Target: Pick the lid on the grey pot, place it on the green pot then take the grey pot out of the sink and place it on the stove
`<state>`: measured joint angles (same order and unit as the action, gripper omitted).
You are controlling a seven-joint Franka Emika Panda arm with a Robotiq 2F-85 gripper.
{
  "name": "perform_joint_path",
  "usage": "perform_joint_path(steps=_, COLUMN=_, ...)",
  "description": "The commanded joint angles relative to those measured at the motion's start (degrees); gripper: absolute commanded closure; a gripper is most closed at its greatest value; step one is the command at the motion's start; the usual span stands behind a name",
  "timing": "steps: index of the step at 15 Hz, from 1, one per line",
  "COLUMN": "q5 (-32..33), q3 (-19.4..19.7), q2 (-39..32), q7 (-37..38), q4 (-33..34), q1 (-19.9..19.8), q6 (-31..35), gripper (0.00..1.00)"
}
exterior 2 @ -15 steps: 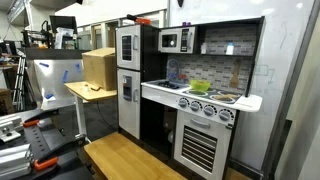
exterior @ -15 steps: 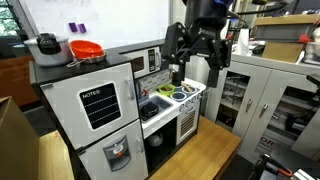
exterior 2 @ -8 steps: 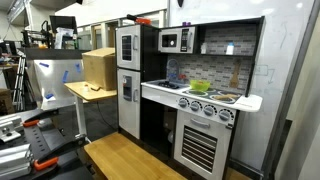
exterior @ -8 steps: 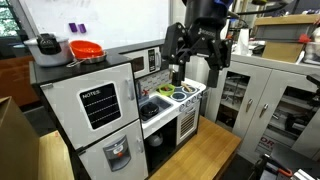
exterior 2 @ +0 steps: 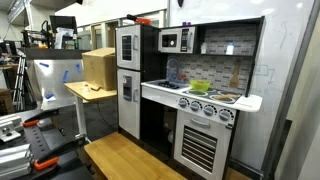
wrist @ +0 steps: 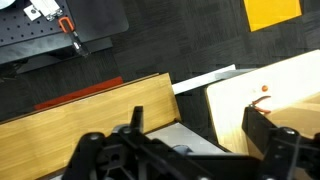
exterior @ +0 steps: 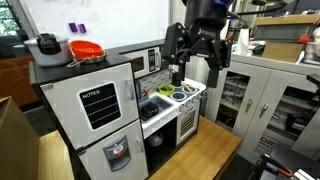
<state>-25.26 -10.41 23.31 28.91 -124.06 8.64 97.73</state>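
The toy kitchen's counter holds a green pot on the stove side and a sink with a grey pot that is too small to make out clearly. In an exterior view the green pot sits beside the sink. My gripper hangs high above the stove, well clear of the pots. In the wrist view the gripper is open and empty, with both dark fingers wide apart over a wooden surface. The lid cannot be made out.
A toy fridge and microwave flank the counter. A red bowl and a pot stand on top of the fridge. A wooden platform lies in front. Grey cabinets stand beside the arm.
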Motion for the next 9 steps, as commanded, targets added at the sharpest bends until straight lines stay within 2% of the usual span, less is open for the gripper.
perform_joint_path(steps=1, q5=0.1, q3=-1.1, q2=-3.6, q7=-0.8, q4=1.3, q1=-1.0, q6=2.2, gripper=0.00)
perform_joint_path(steps=3, q5=1.3, q3=-1.5, q2=-7.1, q7=-1.8, q4=2.1, q1=-0.9, q6=6.3, gripper=0.00)
perform_joint_path(steps=5, q5=5.4, q3=-2.3, q2=-10.6, q7=-1.4, q4=2.7, q1=-1.1, q6=12.4, gripper=0.00)
perform_joint_path(steps=9, q5=20.9, q3=-3.5, q2=-18.2, q7=4.2, q4=5.0, q1=-0.9, q6=23.7, gripper=0.00)
